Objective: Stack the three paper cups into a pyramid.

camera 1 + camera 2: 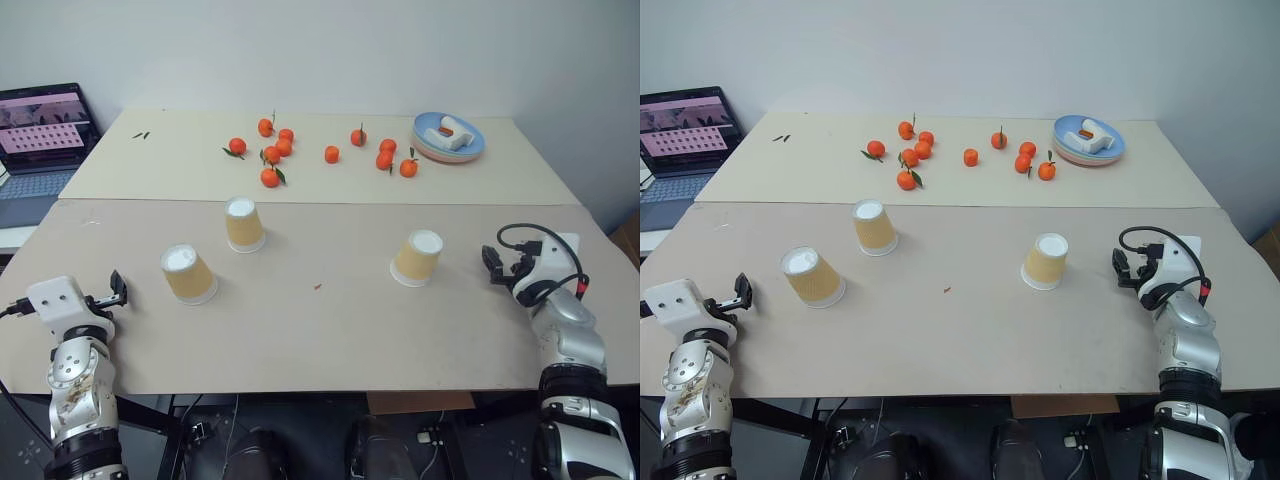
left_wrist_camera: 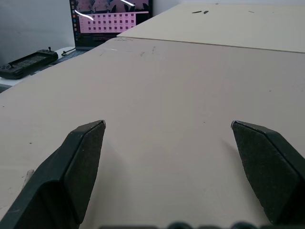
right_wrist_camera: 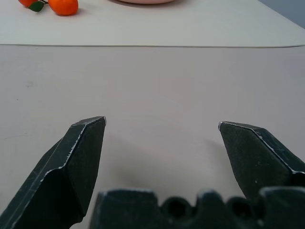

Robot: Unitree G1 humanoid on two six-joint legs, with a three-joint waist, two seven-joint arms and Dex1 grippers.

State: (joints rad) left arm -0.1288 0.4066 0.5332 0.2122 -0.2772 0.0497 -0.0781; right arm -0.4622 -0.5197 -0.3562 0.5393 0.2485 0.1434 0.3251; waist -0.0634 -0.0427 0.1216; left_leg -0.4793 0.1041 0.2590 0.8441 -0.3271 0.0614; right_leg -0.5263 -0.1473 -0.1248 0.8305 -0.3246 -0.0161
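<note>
A: Where do the three paper cups sit relative to the grippers?

B: All upside down on the near table (image 1: 330,330), white bases up, none stacked; the left cup (image 1: 188,274) leans a little and stands nearest the left gripper (image 1: 118,289), just to that gripper's right but apart from it; the middle cup (image 1: 244,224) is farther back, near the seam between the two tabletops; the right cup (image 1: 417,257) stands near the right gripper (image 1: 493,264), off to its left with bare table between.

A: And the grippers themselves?

B: Both released, fingers spread wide and nothing between them; the left wrist view shows its two black fingers (image 2: 81,162) well apart over bare tabletop; the right wrist view shows the same for its fingers (image 3: 78,160).

A: What does one view give that another lacks?

B: The head views take in the tangerines (image 1: 272,152) scattered on the far table and the blue plate (image 1: 470,150) at its right; the left wrist view adds a laptop (image 2: 112,21) with a pink screen and a black controller (image 2: 28,62) beside it; the right wrist view catches two tangerines (image 3: 63,6) at the far edge.
</note>
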